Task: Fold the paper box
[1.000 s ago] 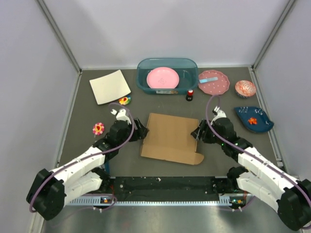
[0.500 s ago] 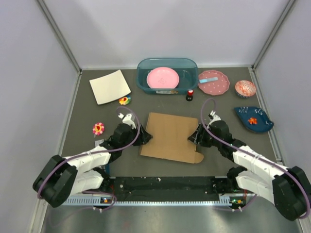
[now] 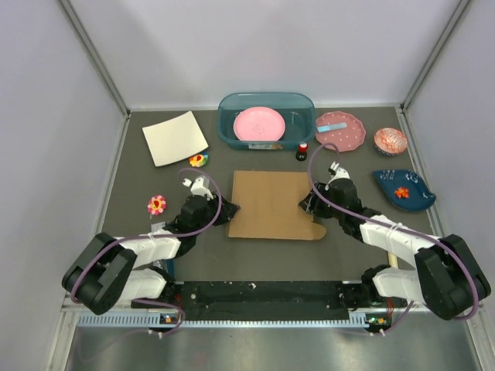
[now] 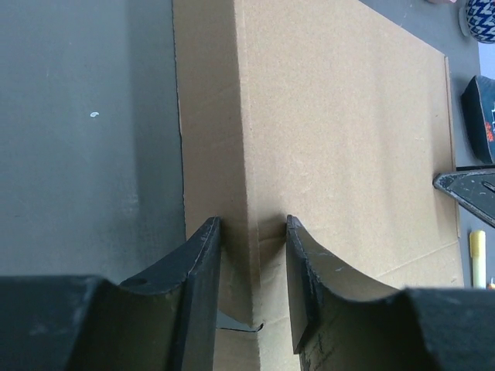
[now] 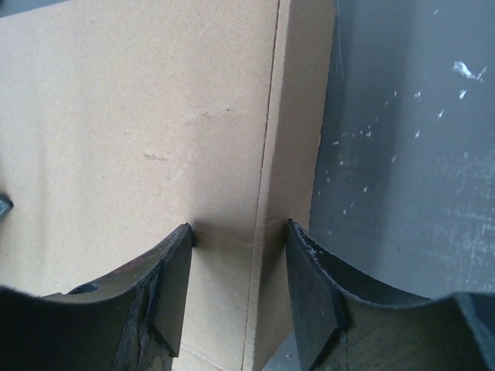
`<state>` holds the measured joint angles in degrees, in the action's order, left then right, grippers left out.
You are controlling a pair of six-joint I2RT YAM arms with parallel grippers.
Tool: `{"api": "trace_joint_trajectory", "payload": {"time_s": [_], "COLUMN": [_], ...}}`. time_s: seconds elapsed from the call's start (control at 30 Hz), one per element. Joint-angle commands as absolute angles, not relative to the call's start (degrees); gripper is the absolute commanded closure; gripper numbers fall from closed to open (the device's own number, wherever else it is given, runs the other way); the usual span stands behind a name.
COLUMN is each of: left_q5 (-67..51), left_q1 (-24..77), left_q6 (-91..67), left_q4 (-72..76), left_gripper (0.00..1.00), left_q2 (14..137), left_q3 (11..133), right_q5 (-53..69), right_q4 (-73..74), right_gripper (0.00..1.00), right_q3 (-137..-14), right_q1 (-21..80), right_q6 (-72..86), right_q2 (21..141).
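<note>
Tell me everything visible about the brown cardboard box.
The paper box is plain brown cardboard, roughly rectangular and partly folded, its side strips bent at an angle to the broad panel, with a small tab at its near right corner. Its left and right edge strips are creased. The left end effector straddles the left strip, the right end effector the right; whether they pinch is unclear.
</note>
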<state>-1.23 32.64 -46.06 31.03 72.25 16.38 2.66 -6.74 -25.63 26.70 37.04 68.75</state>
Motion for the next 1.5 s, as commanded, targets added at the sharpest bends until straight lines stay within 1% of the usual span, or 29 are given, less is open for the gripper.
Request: {"api": "trace_joint_trajectory", "payload": {"time_s": [0.0, 0.13, 0.23, 0.27, 0.3, 0.4, 0.53, 0.7, 0.8, 0.83, 0.87, 0.9, 0.93, 0.97, 1.03, 1.1, 1.2, 1.3, 1.47], "left_q5": [-6.8, -4.1, -1.8, -1.2, -0.7, 1.7, 4.6, 5.0, 5.7, 6.5, 6.6, 6.4, 5.5, 5.0, 4.0, 3.1, 0.8, -2.3, -3.9], "left_q1": [34.3, 34.3, 34.2, 34.2, 34.1, 33.8, 33.1, 29.6, 27.6, 27.2, 26.8, 26.5, 26.4, 26.3, 26.2, 26.2, 26.2, 26.2, 26.2], "left_q6": [-46.2, -45.4, -44.4, -44.2, -44.1, -44.0, -43.1, -41.6, -43.5, -44.3, -45.0, -46.2, -46.8, -47.3, -48.4, -49.0, -49.3, -49.0, -49.0], "left_q4": [26.9, 23.9, 21.0, 18.7, 17.6, 13.1, 10.7, 6.9, 6.2, 6.2, 6.4, 6.7, 7.2, 8.9, 10.5, 13.1, 15.5, 16.3, 18.6], "left_gripper": [0.7, 0.65, 0.54, 0.5, 0.44, 0.36, 0.31, 0.29, 0.32, 0.34, 0.41, 0.47, 0.52, 0.62, 0.67, 0.72, 0.76, 0.76, 0.76], "left_q2": [72.6, 70.2, 68.4, 67.6, 67.2, 64.7, 60.6, 56.5, 54.8, 54.7, 55.0, 55.5, 55.9, 57.1, 58.2, 60.6, 64.1, 67.0, 69.1], "left_q3": [15.0, 14.4, 15.5, 16.6, 17.1, 19.2, 20.3, 22.3, 21.3, 20.8, 20.0, 19.7, 19.0, 18.5, 17.9, 17.9, 18.6, 19.9, 20.0], "right_q5": [4.0, 5.5, 6.2, 5.6, 5.1, 3.1, 2.2, -0.5, -4.0, -3.8, -3.0, -2.4, -1.9, -0.7, -0.2, 2.3, 4.5, 7.4, 11.4], "right_q4": [-8.3, -8.7, -8.2, -7.7, -6.1, -2.2, 3.8, 9.2, 10.9, 10.9, 10.8, 10.5, 10.0, 8.8, 7.4, 5.1, 0.9, -2.5, -8.1], "right_gripper": [0.54, 0.53, 0.5, 0.47, 0.45, 0.39, 0.38, 0.37, 0.39, 0.44, 0.49, 0.57, 0.75, 0.85, 1.0, 1.0, 1.0, 1.0, 1.0], "right_q3": [-26.5, -27.1, -26.8, -26.7, -26.7, -27.2, -28.7, -28.3, -27.3, -26.9, -26.5, -26.1, -25.8, -25.6, -25.4, -25.6, -25.2, -25.0, -24.4], "right_q1": [25.2, 24.3, 24.3, 24.3, 24.3, 24.3, 24.3, 24.3, 22.8, 21.7, 20.7, 18.2, 17.3, 16.4, 15.2, 15.1, 15.2, 15.2, 15.2], "right_q6": [35.2, 34.9, 35.4, 35.5, 35.6, 35.2, 33.8, 33.1, 33.3, 33.5, 34.1, 34.5, 35.0, 35.0, 34.8, 34.6, 34.4, 34.5, 34.8], "right_q2": [73.2, 74.6, 73.3, 72.6, 70.6, 66.5, 59.1, 50.3, 46.1, 45.6, 45.5, 45.7, 46.0, 46.5, 48.9, 52.0, 55.3, 59.5, 64.2]}}
